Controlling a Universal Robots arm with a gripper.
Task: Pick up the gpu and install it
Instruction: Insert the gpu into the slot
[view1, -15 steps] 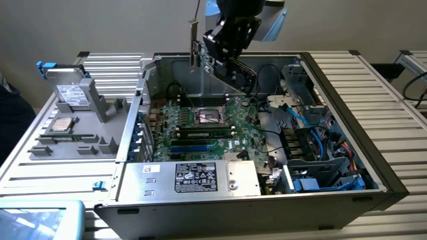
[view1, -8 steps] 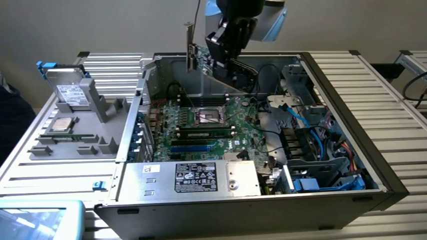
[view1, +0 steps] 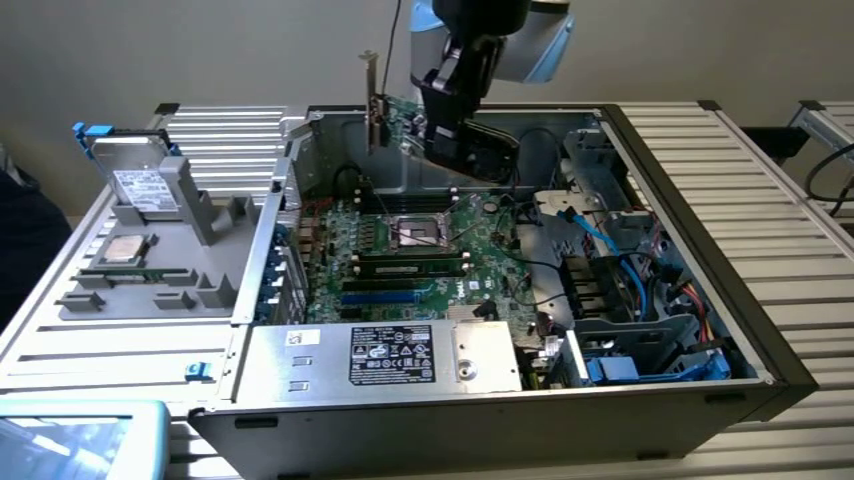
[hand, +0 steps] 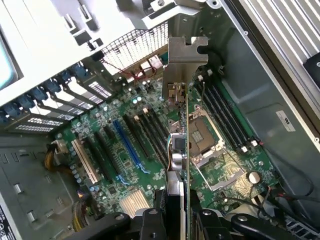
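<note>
The gpu (view1: 388, 122), a green card with a silvery bracket (view1: 368, 88), hangs upright in the air over the back of the open computer case (view1: 694, 190). My gripper (view1: 433, 135) is shut on the card's middle. In the wrist view the gpu (hand: 178, 150) shows edge-on, with its bracket (hand: 186, 55) at the far end. My gripper (hand: 177, 222) clamps it between black fingers (hand: 151, 222). Beneath it lies the motherboard (hand: 125, 200), whose blue slot (hand: 126, 145) and neighbouring black slots sit off to one side of the card's edge.
The motherboard (view1: 461, 265) carries a CPU socket (view1: 414, 235) and memory sticks. A silver power supply (view1: 387, 355) fills the case's near side, and cables and drive bays (view1: 641, 330) sit on the exterior view's right. A grey tray (view1: 134, 300) at its left holds a hard drive (view1: 140, 185).
</note>
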